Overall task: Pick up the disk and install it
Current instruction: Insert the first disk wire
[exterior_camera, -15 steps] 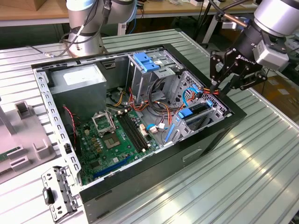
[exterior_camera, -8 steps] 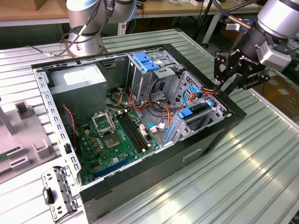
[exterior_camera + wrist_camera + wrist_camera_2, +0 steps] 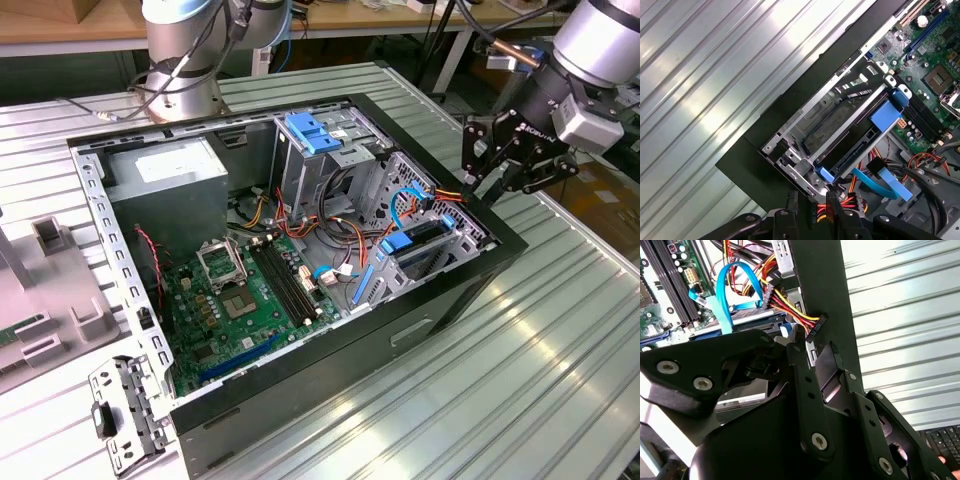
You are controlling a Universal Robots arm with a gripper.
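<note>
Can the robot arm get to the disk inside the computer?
Probably yes. The end effector hangs close to the disk in its cage, which is open on top; only coloured cables lie nearby.

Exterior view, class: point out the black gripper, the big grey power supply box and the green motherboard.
Black gripper [image 3: 487,183], exterior view: between its fingertips.
Big grey power supply box [image 3: 165,185], exterior view: its top face.
Green motherboard [image 3: 215,310], exterior view: bare board beside the socket.

green motherboard, black case, blue cable
</note>
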